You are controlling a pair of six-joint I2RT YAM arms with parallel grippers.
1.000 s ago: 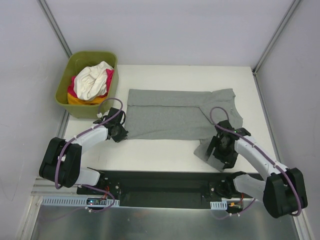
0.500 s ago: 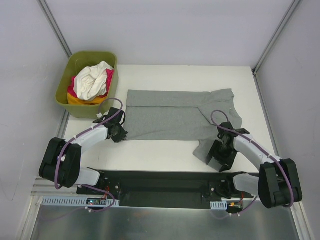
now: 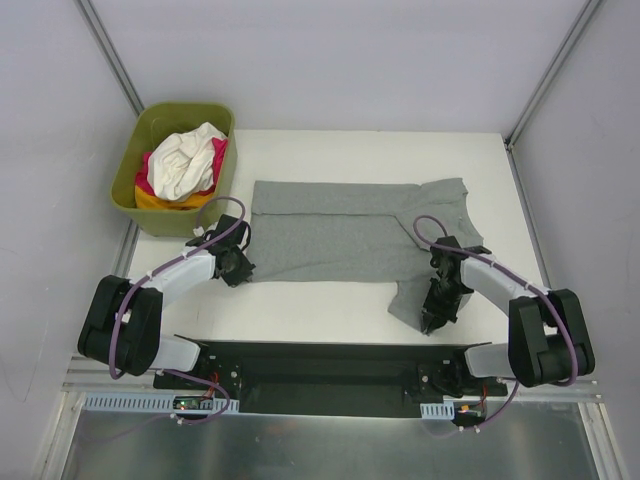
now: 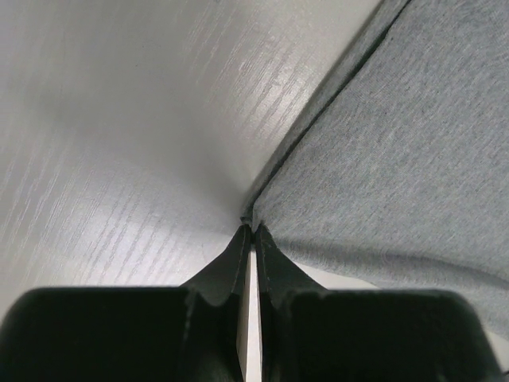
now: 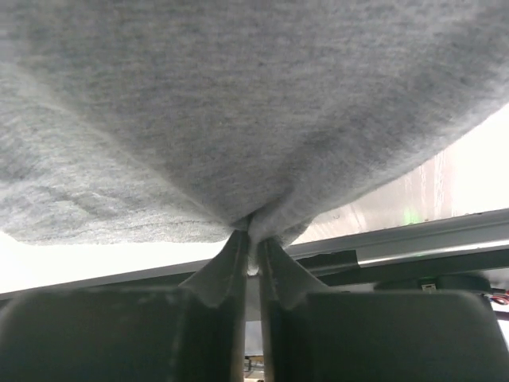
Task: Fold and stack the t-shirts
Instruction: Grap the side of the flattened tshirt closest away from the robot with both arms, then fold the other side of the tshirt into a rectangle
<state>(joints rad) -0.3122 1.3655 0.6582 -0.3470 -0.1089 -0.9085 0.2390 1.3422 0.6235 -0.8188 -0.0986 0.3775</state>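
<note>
A heather grey t-shirt point(image 3: 340, 235) lies flat across the middle of the table, one sleeve point(image 3: 410, 300) trailing toward the near edge. My left gripper point(image 3: 240, 268) is shut on the shirt's near-left corner. In the left wrist view that gripper point(image 4: 253, 231) pinches the corner of the grey cloth point(image 4: 398, 159). My right gripper point(image 3: 432, 318) is shut on the sleeve's near edge. The right wrist view shows this gripper point(image 5: 254, 232) with a bunch of grey fabric point(image 5: 238, 103) squeezed between its tips. The white point(image 3: 185, 160), pink point(image 3: 219, 155) and orange-yellow point(image 3: 150, 200) t-shirts lie heaped in the tub.
The olive-green tub point(image 3: 126, 175) stands at the table's far-left corner. The black base rail point(image 3: 320, 365) runs along the near edge, just below the right gripper. White walls enclose the table on three sides.
My right gripper has turned over the sleeve's near edge and closed on it. The left gripper and the shirt's body have stayed put.
</note>
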